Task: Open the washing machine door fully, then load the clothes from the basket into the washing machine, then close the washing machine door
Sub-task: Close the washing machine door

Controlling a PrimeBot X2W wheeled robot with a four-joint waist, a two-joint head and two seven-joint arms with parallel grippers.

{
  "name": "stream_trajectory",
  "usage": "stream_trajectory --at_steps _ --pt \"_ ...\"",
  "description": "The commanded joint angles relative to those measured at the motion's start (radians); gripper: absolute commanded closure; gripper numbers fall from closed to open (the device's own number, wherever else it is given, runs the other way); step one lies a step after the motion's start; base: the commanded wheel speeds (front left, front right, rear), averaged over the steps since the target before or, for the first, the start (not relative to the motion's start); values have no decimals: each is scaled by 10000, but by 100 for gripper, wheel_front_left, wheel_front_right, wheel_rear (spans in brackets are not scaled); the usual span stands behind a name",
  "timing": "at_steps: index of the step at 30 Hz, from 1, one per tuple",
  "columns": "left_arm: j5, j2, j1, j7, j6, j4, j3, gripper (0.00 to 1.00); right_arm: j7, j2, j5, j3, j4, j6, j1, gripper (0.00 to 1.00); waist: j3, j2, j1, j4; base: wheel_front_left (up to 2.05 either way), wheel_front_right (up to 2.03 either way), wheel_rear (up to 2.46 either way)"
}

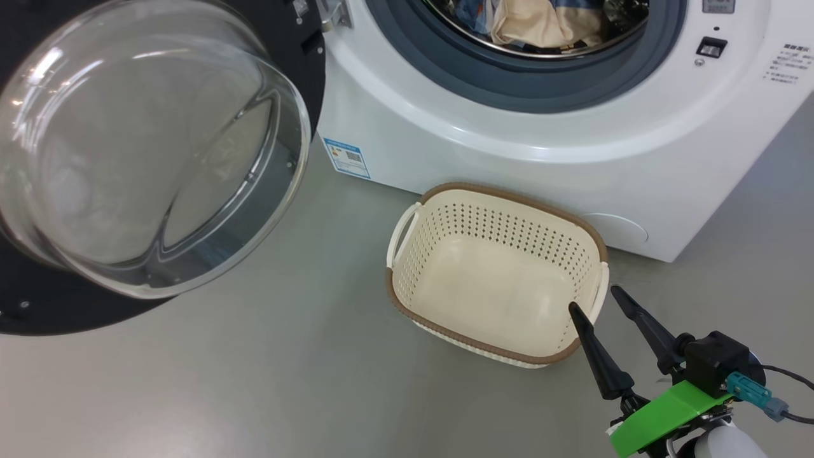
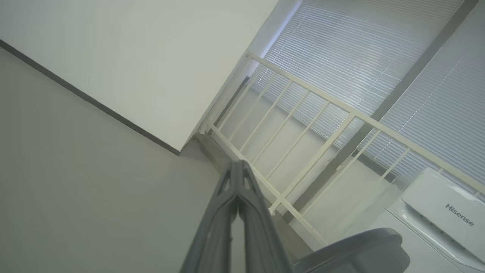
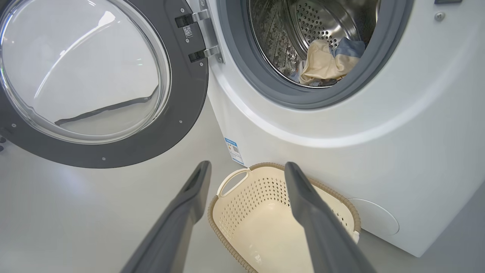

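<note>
The door (image 1: 146, 152) stands wide open, the clothes (image 1: 540, 25) lie inside the washing machine (image 1: 509, 146), and the basket (image 1: 502, 194) on the floor (image 1: 254, 381) is empty; only closing is left. Right jaws apart, left jaws together, empty.

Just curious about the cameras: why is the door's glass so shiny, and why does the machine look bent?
Head view: bright glare streaks cross the glass of the washing machine door. Right wrist view: the wide-angle lens seems to bow the front of the washing machine. Left wrist view: soft and pale, with the window blinds brightest.
</note>
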State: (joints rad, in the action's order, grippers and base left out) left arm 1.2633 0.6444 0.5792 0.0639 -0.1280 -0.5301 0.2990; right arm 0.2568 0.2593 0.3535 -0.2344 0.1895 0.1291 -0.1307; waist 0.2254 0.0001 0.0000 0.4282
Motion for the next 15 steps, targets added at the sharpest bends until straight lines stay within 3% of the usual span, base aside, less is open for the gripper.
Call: stream_trajectory --at_steps 1,6,15 --pt "-2 883 251 -125 -26 31 241 100 49 71 -82 -238 -230 16 -189 0 61 -1 0 -27 0 0 0" --pt "1098 1422 1056 -2039 -26 -1432 -199 100 49 113 -92 -310 -223 16 -211 0 184 -1 0 -11 0 0 0" --pt "1730 1910 1840 -4802 -26 -2605 -1110 100 49 200 -101 -398 -228 16 -321 0 449 -1 0 6 0 0 0"
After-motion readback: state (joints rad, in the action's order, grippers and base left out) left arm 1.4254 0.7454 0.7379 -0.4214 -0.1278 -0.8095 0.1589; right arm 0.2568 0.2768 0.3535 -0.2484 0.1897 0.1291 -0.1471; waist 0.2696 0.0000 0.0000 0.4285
